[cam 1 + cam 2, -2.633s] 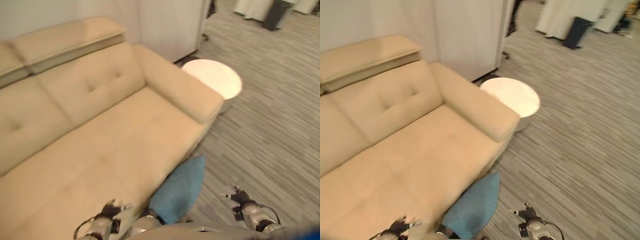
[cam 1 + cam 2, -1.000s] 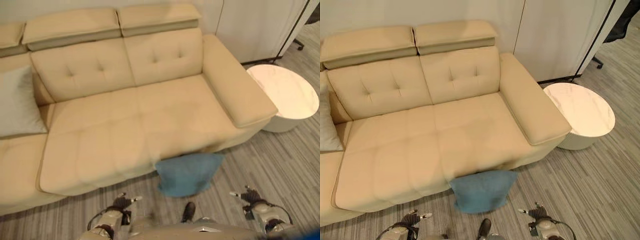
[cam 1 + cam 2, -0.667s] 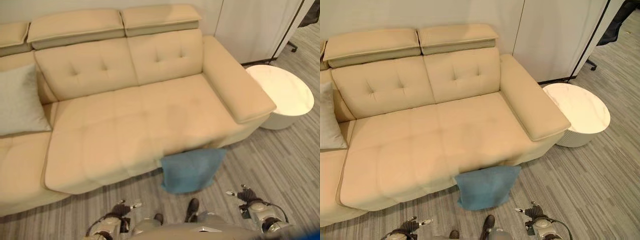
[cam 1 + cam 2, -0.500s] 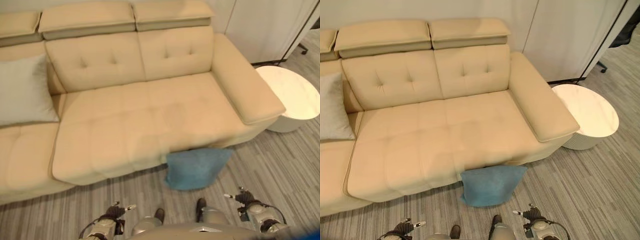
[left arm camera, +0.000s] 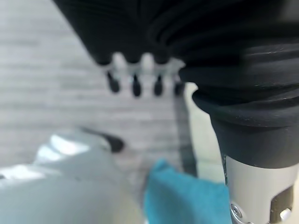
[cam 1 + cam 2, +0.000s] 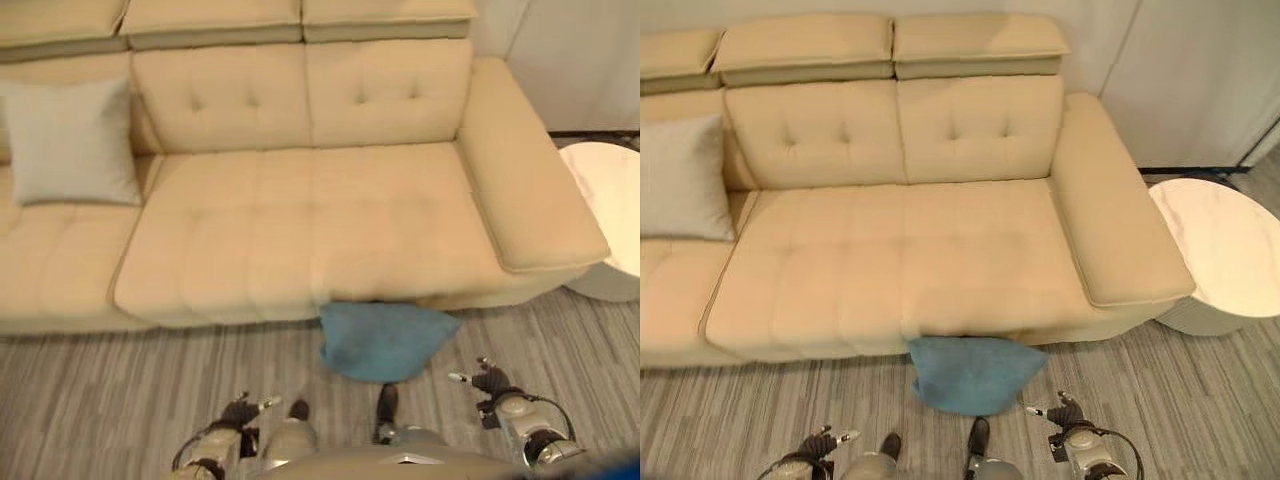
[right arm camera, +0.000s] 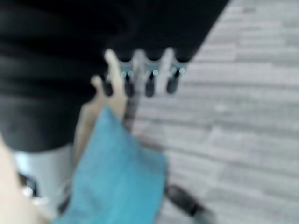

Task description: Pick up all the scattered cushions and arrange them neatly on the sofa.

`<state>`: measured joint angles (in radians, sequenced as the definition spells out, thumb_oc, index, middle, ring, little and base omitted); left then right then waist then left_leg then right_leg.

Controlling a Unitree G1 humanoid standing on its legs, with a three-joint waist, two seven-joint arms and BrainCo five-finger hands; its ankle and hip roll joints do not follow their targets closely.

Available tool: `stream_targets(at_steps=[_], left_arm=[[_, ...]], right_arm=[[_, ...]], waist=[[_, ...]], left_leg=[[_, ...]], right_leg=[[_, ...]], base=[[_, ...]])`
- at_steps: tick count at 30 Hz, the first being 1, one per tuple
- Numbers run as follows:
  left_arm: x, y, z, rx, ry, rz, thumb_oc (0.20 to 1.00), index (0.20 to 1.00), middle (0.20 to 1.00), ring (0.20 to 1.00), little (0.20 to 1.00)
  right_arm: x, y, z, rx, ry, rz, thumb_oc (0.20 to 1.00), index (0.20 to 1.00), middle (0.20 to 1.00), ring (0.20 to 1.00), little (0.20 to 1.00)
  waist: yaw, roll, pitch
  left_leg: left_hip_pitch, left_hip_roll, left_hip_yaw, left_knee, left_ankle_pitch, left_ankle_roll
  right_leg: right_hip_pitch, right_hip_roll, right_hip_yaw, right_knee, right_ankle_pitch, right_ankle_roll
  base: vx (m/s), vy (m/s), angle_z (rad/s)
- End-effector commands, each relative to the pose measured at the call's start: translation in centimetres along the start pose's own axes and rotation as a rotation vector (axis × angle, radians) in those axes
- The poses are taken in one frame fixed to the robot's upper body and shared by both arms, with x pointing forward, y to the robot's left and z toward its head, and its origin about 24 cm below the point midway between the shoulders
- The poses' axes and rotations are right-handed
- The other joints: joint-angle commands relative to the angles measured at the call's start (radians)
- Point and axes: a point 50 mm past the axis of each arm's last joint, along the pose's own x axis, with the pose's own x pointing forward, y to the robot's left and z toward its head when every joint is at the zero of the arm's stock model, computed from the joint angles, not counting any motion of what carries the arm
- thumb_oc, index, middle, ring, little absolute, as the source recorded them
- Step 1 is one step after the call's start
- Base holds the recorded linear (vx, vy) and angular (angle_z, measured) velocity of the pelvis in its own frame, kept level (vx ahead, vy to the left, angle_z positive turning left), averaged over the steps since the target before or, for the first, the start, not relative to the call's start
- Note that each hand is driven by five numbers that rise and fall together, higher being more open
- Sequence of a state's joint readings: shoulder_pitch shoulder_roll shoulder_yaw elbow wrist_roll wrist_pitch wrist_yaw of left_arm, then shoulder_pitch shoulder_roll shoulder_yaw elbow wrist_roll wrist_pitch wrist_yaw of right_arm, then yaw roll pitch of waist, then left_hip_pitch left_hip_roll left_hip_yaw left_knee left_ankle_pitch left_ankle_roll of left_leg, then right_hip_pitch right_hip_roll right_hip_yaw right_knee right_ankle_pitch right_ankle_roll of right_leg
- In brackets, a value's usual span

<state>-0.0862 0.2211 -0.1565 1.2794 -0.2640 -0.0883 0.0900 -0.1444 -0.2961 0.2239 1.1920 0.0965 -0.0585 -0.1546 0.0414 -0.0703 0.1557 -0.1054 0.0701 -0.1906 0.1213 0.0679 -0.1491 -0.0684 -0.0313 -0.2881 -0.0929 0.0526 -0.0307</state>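
Nearest, the left hand point(image 6: 240, 412) and right hand point(image 6: 487, 381) hang low with fingers straight, holding nothing. Between them one blue cushion point(image 6: 385, 340) lies on the striped floor point(image 6: 120, 400), its far edge visible against the sofa point(image 6: 300, 230) front. One grey cushion point(image 6: 72, 142) leans on the backrest, leaving wide bare seat; a round white table point(image 6: 1220, 250) is cut off.

The 2 head eyes look steeply down from above at the sofa point(image 6: 900, 250), while both wrist cameras look close along their fingers at the blue cushion point(image 7: 117, 177).
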Motion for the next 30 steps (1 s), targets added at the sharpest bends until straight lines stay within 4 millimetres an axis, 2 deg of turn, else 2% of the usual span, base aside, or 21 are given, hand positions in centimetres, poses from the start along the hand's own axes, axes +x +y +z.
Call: stream_targets(at_steps=[1,2,5,7,11,12,16,17,18,20,21,25,26,28,30], left_arm=[[0.0,0.8,-0.1,0.019,0.008,0.019,1.0,1.0,1.0,1.0,1.0],[0.0,0.7,-0.2,0.03,0.01,0.016,1.0,1.0,1.0,1.0,1.0],[-0.1,1.1,-0.8,0.014,0.025,0.029,1.0,1.0,1.0,1.0,1.0],[-0.2,1.3,-1.1,0.011,0.034,0.034,1.0,1.0,1.0,1.0,1.0],[-0.2,1.8,-1.3,0.016,0.039,0.037,1.0,1.0,1.0,1.0,1.0],[-0.3,2.0,-1.5,0.02,0.047,0.04,1.0,1.0,1.0,1.0,1.0],[-0.3,2.4,-1.8,0.013,0.054,0.051,1.0,1.0,1.0,1.0,1.0],[-0.3,2.7,-1.4,0.012,0.042,0.059,1.0,1.0,1.0,1.0,1.0],[-0.2,2.8,-1.2,0.017,0.035,0.062,1.0,1.0,1.0,1.0,1.0],[-0.2,2.8,-1.1,0.017,0.027,0.064,1.0,1.0,1.0,1.0,1.0],[-0.1,2.9,-0.4,0.009,0.005,0.071,1.0,1.0,1.0,1.0,1.0],[0.0,3.3,0.5,0.009,-0.025,0.088,1.0,1.0,1.0,1.0,1.0],[0.1,3.4,1.2,-0.01,-0.052,0.097,1.0,1.0,1.0,1.0,1.0],[0.2,3.5,3.4,-0.064,-0.13,0.118,1.0,1.0,1.0,1.0,1.0],[0.3,3.5,4.0,-0.073,-0.148,0.125,1.0,1.0,1.0,1.0,1.0]], right_arm=[[0.1,-0.8,0.1,0.037,-0.007,-0.023,1.0,1.0,1.0,1.0,1.0],[0.1,-0.8,0.1,0.042,-0.008,-0.026,1.0,1.0,1.0,1.0,1.0],[0.1,-0.3,0.5,0.02,-0.02,-0.005,1.0,1.0,1.0,1.0,1.0],[0.1,-0.2,0.5,0.016,-0.022,-0.001,1.0,1.0,1.0,1.0,1.0],[0.1,0.2,0.4,0.012,-0.021,0.014,1.0,1.0,1.0,1.0,1.0],[0.1,0.5,0.5,0.007,-0.02,0.024,1.0,1.0,1.0,1.0,1.0],[0.1,1.1,1.2,-0.006,-0.039,0.043,1.0,1.0,1.0,1.0,1.0],[0.2,1.1,1.8,-0.002,-0.059,0.043,1.0,1.0,1.0,1.0,1.0],[0.2,1.1,1.9,0.003,-0.065,0.042,1.0,1.0,1.0,1.0,1.0],[0.2,1.1,2.1,0.008,-0.07,0.042,1.0,1.0,1.0,1.0,1.0],[0.2,1.2,2.3,0.003,-0.078,0.044,1.0,1.0,1.0,1.0,1.0],[0.2,1.1,2.4,-0.001,-0.081,0.041,1.0,1.0,1.0,1.0,1.0],[0.3,0.9,2.9,-0.008,-0.101,0.033,1.0,1.0,1.0,1.0,1.0],[0.4,0.3,4.2,0.004,-0.153,0.008,1.0,1.0,1.0,1.0,1.0],[0.4,0.1,4.7,0.015,-0.171,0.001,1.0,1.0,1.0,1.0,1.0]], waist=[[-0.004,0.003,-0.025],[-0.006,0.007,-0.028],[0.009,0.005,-0.037],[0.009,0.007,-0.036],[0.024,0.0,-0.043],[0.037,-0.004,-0.04],[0.056,-0.003,-0.024],[0.046,0.005,-0.007],[0.041,0.007,-0.005],[0.043,0.01,-0.004],[0.052,0.013,-0.002],[0.045,0.0,0.01],[0.054,-0.011,0.014],[0.058,-0.011,0.042],[0.056,-0.01,0.052]], left_leg=[[0.025,-0.086,0.019,-0.1,-0.089,0.09],[0.01,-0.103,0.047,-0.116,-0.071,0.1],[0.024,-0.125,0.012,-0.118,-0.085,0.115],[0.039,-0.122,0.02,-0.14,-0.074,0.119],[0.068,-0.127,0.026,-0.147,-0.089,0.133],[0.073,-0.133,0.034,-0.13,-0.11,0.147],[0.08,-0.134,0.055,-0.113,-0.126,0.166],[0.07,-0.134,0.041,-0.094,-0.122,0.171],[0.064,-0.135,0.027,-0.086,-0.125,0.171],[0.059,-0.134,0.018,-0.081,-0.129,0.169],[0.056,-0.126,0.012,-0.081,-0.137,0.162],[0.04,-0.132,-0.008,-0.058,-0.142,0.151],[0.017,-0.129,-0.008,-0.055,-0.14,0.138],[-0.038,-0.118,-0.031,-0.051,-0.117,0.122],[-0.06,-0.115,-0.037,-0.048,-0.11,0.118]], right_leg=[[0.002,-0.051,0.082,0.094,-0.066,0.119],[0.005,-0.045,0.078,0.087,-0.062,0.121],[0.003,-0.035,0.109,0.097,-0.072,0.126],[0.019,-0.037,0.115,0.099,-0.073,0.129],[0.047,-0.052,0.113,0.108,-0.083,0.139],[0.046,-0.066,0.111,0.135,-0.089,0.148],[0.002,-0.087,0.116,0.228,-0.072,0.171],[-0.045,-0.087,0.169,0.299,-0.049,0.188],[-0.053,-0.084,0.201,0.292,-0.054,0.183],[-0.05,-0.101,0.207,0.262,-0.052,0.178],[-0.045,-0.137,0.186,0.214,-0.03,0.173],[-0.044,-0.137,0.205,0.171,-0.029,0.176],[-0.035,-0.142,0.171,0.123,-0.02,0.179],[-0.061,-0.131,0.153,0.134,-0.032,0.172],[-0.081,-0.131,0.144,0.146,-0.036,0.169]], base=[[0.05,-0.033,0.11],[0.06,0.005,0.02],[0.09,0.063,-0.04],[0.12,0.106,-0.48],[0.11,0.109,-0.29],[0.08,0.136,-0.3],[0.01,0.101,-0.36],[-0.02,0.043,-0.35],[-0.02,0.042,-0.25],[0.03,-0.039,0.2],[0.04,-0.069,0.21],[0.04,-0.078,0.12],[-0.07,-0.18,0.53],[-0.16,-0.178,0.45],[-0.11,-0.068,0.33]])
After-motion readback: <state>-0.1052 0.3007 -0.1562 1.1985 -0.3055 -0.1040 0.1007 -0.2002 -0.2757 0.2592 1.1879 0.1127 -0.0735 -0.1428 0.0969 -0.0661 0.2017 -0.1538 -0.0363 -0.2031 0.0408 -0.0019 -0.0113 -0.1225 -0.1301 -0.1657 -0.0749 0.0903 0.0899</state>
